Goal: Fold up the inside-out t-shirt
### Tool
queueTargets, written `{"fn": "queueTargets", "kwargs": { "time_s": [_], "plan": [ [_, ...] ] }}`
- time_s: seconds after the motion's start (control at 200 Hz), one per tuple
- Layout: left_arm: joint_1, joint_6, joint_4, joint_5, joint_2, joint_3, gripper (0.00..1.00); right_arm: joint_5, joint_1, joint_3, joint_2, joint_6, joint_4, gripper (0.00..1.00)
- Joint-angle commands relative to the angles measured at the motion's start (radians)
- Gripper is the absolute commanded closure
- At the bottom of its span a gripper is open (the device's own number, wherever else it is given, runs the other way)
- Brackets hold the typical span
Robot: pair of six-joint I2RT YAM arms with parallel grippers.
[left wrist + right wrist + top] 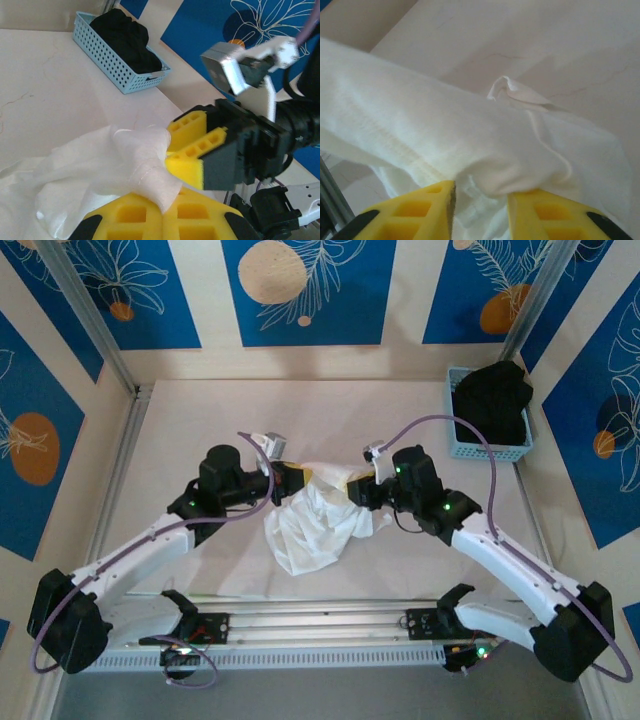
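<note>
**Entry: white t-shirt lifted at mid-desk, two end effectors on its far edge**

- Item 1, inside-out t-shirt (312,525): white, thin and wrinkled. It is bunched in a loose heap at the middle of the desk (190,415), between the two arms. Its far edge is raised where both end effectors meet it, and the rest hangs down and pools toward the near side. In the right wrist view a stitched seam runs across the cloth (470,135).
- Item 2, left end effector (287,480): at the far left corner of the heap. In the left wrist view its yellow fingers (130,217) are pressed together, with a fold of the cloth (100,165) pinched between them.
- Item 3, right end effector (352,487): just right of the left one, a clear gap apart from it. In the right wrist view its yellow fingers (427,210) stand partly closed, with the cloth loose at the gap.
- Item 4, light blue basket (462,440): at the far right corner of the desk, well apart from the shirt.
- Item 5, black garment (495,400): piled inside the basket, rising above its rim.
</note>
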Motion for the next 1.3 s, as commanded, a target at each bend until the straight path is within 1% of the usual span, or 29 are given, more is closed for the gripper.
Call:
{"fn": "queueTargets", "kwargs": {
  "time_s": [0.0, 0.13, 0.17, 0.22, 0.43, 0.53, 0.6, 0.68, 0.86, 0.97, 1.075, 1.15, 1.23, 1.295],
  "plan": [
    [0.002, -0.010, 0.002, -0.006, 0.013, 0.041, 1.00, 0.114, 0.050, -0.043, -0.051, -0.081, 0.040, 0.60],
    [0.001, -0.013, 0.002, -0.007, 0.018, 0.046, 1.00, 0.213, 0.125, -0.067, -0.063, -0.135, 0.074, 0.51],
    [0.001, -0.012, 0.002, -0.006, 0.020, 0.046, 1.00, 0.242, 0.145, -0.070, -0.058, -0.150, 0.085, 0.46],
    [0.001, -0.014, 0.002, -0.006, 0.020, 0.047, 1.00, 0.271, 0.166, -0.070, -0.046, -0.169, 0.095, 0.42],
    [-0.001, -0.016, 0.006, 0.000, 0.022, 0.047, 1.00, 0.442, 0.247, -0.033, 0.051, -0.230, 0.121, 0.37],
    [-0.001, -0.015, 0.007, 0.002, 0.021, 0.043, 1.00, 0.530, 0.267, -0.001, 0.106, -0.233, 0.131, 0.37],
    [-0.001, -0.013, 0.005, 0.000, 0.020, 0.043, 1.00, 0.589, 0.274, 0.016, 0.129, -0.229, 0.140, 0.42],
    [-0.001, -0.007, -0.001, -0.006, 0.020, 0.041, 1.00, 0.612, 0.278, 0.016, 0.125, -0.226, 0.159, 0.51],
    [-0.001, 0.011, -0.018, -0.025, 0.018, 0.037, 1.00, 0.610, 0.276, 0.001, 0.072, -0.209, 0.166, 0.73],
    [-0.002, 0.023, -0.039, -0.052, 0.021, 0.038, 1.00, 0.577, 0.264, -0.007, 0.026, -0.193, 0.148, 0.87],
    [-0.002, 0.039, -0.090, -0.113, 0.022, 0.047, 1.00, 0.518, 0.238, -0.012, -0.021, -0.168, 0.129, 1.00],
    [-0.002, 0.053, -0.129, -0.156, 0.021, 0.055, 1.00, 0.443, 0.203, -0.013, -0.057, -0.144, 0.109, 1.00],
    [-0.001, 0.065, -0.159, -0.187, 0.017, 0.061, 1.00, 0.314, 0.153, -0.007, -0.092, -0.125, 0.083, 1.00],
    [0.000, 0.063, -0.159, -0.184, 0.013, 0.061, 1.00, 0.199, 0.128, -0.010, -0.101, -0.136, 0.078, 1.00]
  ]
}}
